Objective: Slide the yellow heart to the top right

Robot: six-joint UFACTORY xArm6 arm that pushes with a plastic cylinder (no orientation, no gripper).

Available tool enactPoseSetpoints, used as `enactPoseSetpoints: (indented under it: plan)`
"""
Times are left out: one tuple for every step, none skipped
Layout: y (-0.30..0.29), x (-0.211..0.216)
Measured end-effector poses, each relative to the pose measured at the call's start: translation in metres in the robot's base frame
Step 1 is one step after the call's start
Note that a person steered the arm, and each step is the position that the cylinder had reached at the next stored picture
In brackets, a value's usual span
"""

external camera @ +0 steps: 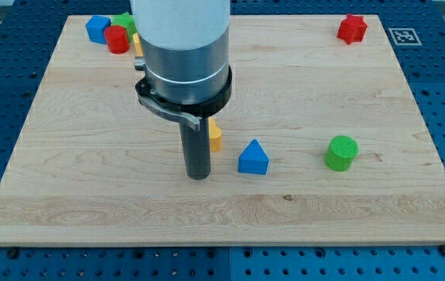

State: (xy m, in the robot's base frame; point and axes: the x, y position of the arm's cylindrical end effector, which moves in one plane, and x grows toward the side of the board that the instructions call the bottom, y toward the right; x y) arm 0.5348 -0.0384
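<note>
Yellow heart shows only as a sliver near the board's middle, most of it hidden behind my rod; its heart shape cannot be confirmed from what is visible. It sits just beside the rod at about 2 o'clock from my tip, seemingly touching the rod's side, though contact is hard to judge.

My tip rests on the wooden board, slightly toward the view's left of centre. There are no fingers to spread or pinch: the arm ends in one plain dark rod.

Counting blocks by colour:
- Blue, two: a triangle near my tip at 3 o'clock, just beyond the yellow piece, and a pentagon-like block far off at 11 o'clock in the top left corner.
- Red, two: a cylinder touching that blue block, and a star at 1 o'clock in the top right corner, well apart from everything.
- Green, two: a cylinder at 3 o'clock, well past the triangle, and a green block in the top left cluster, partly hidden by the arm.
- Yellow, two visible bits: the heart, and a second sliver beside the red cylinder, shape hidden.
</note>
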Motion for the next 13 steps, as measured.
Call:
enactPoseSetpoints:
  plan:
    - [-0.002, -0.007]
    - [-0.003, -0.018]
    - [-0.003, -0.019]
    - [-0.011, -0.02]
    - [-0.015, -0.021]
    - [-0.021, -0.026]
    - [-0.021, -0.026]
    - [-0.021, -0.035]
    - [-0.009, -0.047]
    - [0.017, -0.047]
    - [0.038, -0.047]
    - [0.045, -0.05]
    - [0.055, -0.056]
